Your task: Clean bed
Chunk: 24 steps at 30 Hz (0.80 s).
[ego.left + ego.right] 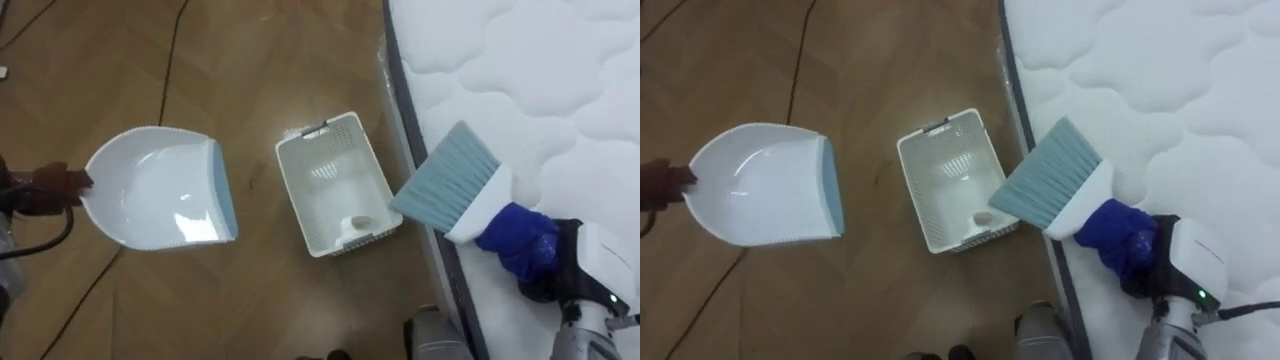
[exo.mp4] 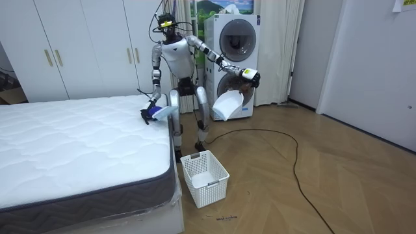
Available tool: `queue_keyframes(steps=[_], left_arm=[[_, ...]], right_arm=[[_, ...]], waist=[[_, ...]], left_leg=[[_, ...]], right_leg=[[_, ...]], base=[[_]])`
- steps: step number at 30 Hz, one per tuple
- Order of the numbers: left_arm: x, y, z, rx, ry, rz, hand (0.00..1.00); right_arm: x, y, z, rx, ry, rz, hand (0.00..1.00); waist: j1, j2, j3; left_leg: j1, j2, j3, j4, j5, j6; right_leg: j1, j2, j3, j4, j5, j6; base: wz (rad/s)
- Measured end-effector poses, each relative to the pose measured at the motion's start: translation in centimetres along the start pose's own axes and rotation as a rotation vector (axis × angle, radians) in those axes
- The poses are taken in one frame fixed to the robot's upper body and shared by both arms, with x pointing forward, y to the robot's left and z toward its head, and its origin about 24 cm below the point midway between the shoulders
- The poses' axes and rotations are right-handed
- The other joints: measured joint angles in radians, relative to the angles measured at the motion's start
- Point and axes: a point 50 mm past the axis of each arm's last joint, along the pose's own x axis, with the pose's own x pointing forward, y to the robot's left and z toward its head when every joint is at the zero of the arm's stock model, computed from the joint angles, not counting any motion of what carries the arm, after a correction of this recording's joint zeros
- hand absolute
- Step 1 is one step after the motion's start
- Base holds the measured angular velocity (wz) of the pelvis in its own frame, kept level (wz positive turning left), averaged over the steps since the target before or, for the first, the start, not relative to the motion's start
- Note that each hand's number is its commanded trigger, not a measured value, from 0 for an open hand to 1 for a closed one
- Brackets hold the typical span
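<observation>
A white dustpan (image 1: 160, 190) with a blue lip hangs over the wooden floor at the left. My left hand (image 1: 45, 190) is shut on its handle. My right hand (image 1: 548, 272) grips the blue handle of a hand brush (image 1: 450, 182). Its grey-blue bristles point past the edge of the white quilted mattress (image 1: 540, 70), toward the floor. Between the two tools a white perforated basket (image 1: 335, 185) stands on the floor beside the bed, with a small pale bit (image 1: 353, 224) lying in it. In the room view I stand at the bed's corner, brush (image 2: 156, 114) low over the mattress and dustpan (image 2: 227, 104) held out to the side.
A dark cable (image 1: 170, 50) runs across the wooden floor to the left of the basket. In the room view a stacked washer and dryer (image 2: 233, 58) stand behind me and white wardrobes (image 2: 71, 49) line the wall. Open floor lies on the room view's right.
</observation>
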Motion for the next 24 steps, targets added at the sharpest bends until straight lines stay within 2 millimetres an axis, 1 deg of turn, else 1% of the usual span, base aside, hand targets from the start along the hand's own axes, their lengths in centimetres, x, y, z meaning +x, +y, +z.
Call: queue_keyframes(steps=[2, 5, 8, 12, 13, 14, 15, 16, 17, 18, 20, 21, 22, 23, 24], left_arm=[[0.0, -0.4, -0.4, -0.014, 0.021, -0.025, 1.00], [0.2, 0.0, -0.4, -0.039, 0.034, -0.045, 1.00], [0.5, 0.9, -0.1, -0.049, 0.036, -0.043, 1.00], [0.6, 1.0, 0.1, -0.059, 0.030, -0.043, 1.00], [0.6, 0.9, 0.2, -0.068, 0.024, -0.043, 1.00], [0.5, 0.9, 0.4, -0.066, 0.015, -0.040, 1.00], [0.5, 0.9, 0.4, -0.066, 0.010, -0.034, 1.00], [0.5, 1.1, 0.7, -0.066, -0.005, -0.009, 1.00], [0.5, 1.4, 0.9, -0.073, -0.019, 0.020, 1.00], [0.5, 1.5, 1.1, -0.077, -0.027, 0.036, 1.00], [0.4, 2.0, 1.8, -0.090, -0.065, 0.101, 1.00], [0.3, 2.0, 2.0, -0.093, -0.073, 0.115, 1.00], [0.0, 1.8, 2.1, -0.095, -0.090, 0.146, 1.00], [-0.4, 1.0, 1.8, -0.101, -0.104, 0.169, 1.00], [-0.8, 0.4, 1.7, -0.098, -0.116, 0.171, 1.00]], right_arm=[[0.1, -0.1, 0.3, 0.003, -0.020, -0.003, 0.00], [0.1, -0.2, 0.4, -0.012, -0.046, -0.008, 0.00], [0.2, -0.3, 0.5, -0.012, -0.052, -0.005, 0.00], [0.2, -0.3, 0.6, -0.011, -0.065, -0.002, 0.00], [0.2, -0.3, 0.6, -0.012, -0.071, -0.002, 0.00], [0.2, -0.2, 0.6, -0.015, -0.076, -0.002, 0.00], [0.1, -0.1, 0.5, -0.015, -0.079, 0.000, 0.00], [0.1, 0.0, 0.4, -0.015, -0.082, 0.001, 0.00], [0.1, 0.0, 0.4, -0.014, -0.083, -0.003, 0.00], [0.0, 0.0, 0.3, -0.012, -0.082, -0.005, 0.00], [0.0, 0.1, 0.2, -0.010, -0.083, -0.005, 0.00], [0.0, 0.1, 0.2, -0.009, -0.082, -0.004, 0.00], [-0.1, 0.2, 0.2, -0.006, -0.080, 0.003, 0.00], [-0.1, 0.4, 0.3, -0.007, -0.085, 0.014, 0.00], [-0.2, 0.5, 0.3, -0.010, -0.086, 0.020, 0.00]], waist=[[-0.005, 0.009, -0.0001], [-0.017, 0.021, 0.0028], [-0.017, 0.022, 0.0031], [-0.020, 0.021, 0.0032], [-0.021, 0.020, 0.0043], [-0.021, 0.016, 0.0075], [-0.021, 0.014, 0.0087], [-0.022, 0.005, 0.0158], [-0.022, 0.003, 0.0168], [-0.023, 0.002, 0.0176], [-0.018, -0.007, 0.0232], [-0.018, -0.009, 0.0241], [-0.014, -0.019, 0.0225], [0.003, -0.033, 0.0204], [0.012, -0.040, 0.0178]], left_leg=[[0.020, 0.001, 0.023, -0.015, 0.000, 0.000], [0.024, 0.000, 0.030, -0.022, 0.000, 0.000], [0.034, 0.000, 0.039, -0.032, 0.000, 0.000], [0.052, -0.002, 0.054, -0.046, 0.000, 0.000], [0.058, -0.003, 0.058, -0.045, 0.000, -0.001], [0.068, -0.003, 0.064, -0.047, 0.001, -0.001], [0.071, -0.003, 0.065, -0.047, 0.001, -0.001], [0.084, -0.006, 0.068, -0.052, 0.001, -0.002], [0.086, -0.007, 0.067, -0.054, 0.001, -0.002], [0.085, -0.008, 0.063, -0.054, 0.001, -0.002], [0.087, -0.018, 0.031, -0.052, 0.001, -0.002], [0.087, -0.021, 0.020, -0.053, 0.001, -0.002], [0.093, -0.029, 0.006, -0.060, 0.001, -0.002], [0.111, -0.041, -0.011, -0.077, 0.000, -0.003], [0.119, -0.043, -0.018, -0.083, -0.001, -0.005]], right_leg=[[0.002, 0.002, 0.014, -0.002, 0.000, 0.000], [0.002, 0.001, 0.016, -0.004, 0.000, 0.000], [0.002, -0.002, 0.016, -0.005, 0.000, 0.000], [0.004, -0.004, 0.020, -0.007, 0.000, 0.000], [0.005, -0.004, 0.024, -0.006, 0.000, 0.000], [0.010, -0.003, 0.028, -0.006, 0.000, 0.000], [0.013, -0.003, 0.027, -0.007, 0.000, 0.000], [0.020, -0.003, 0.030, -0.005, 0.000, 0.000], [0.023, -0.002, 0.030, -0.011, 0.000, 0.000], [0.024, -0.002, 0.029, -0.015, 0.000, 0.000], [0.032, 0.004, 0.036, -0.023, 0.002, 0.003], [0.034, 0.007, 0.039, -0.027, 0.004, 0.005], [0.035, 0.013, 0.055, -0.032, 0.007, 0.009], [0.036, 0.023, 0.084, -0.035, 0.010, 0.012], [0.037, 0.034, 0.100, -0.042, 0.014, 0.014]], base=[[-0.22], [-0.06], [-0.08], [-0.14], [-0.11], [-0.11], [-0.12], [-0.08], [-0.05], [0.00], [-0.09], [-0.19], [-0.43], [-0.62], [-0.79]])
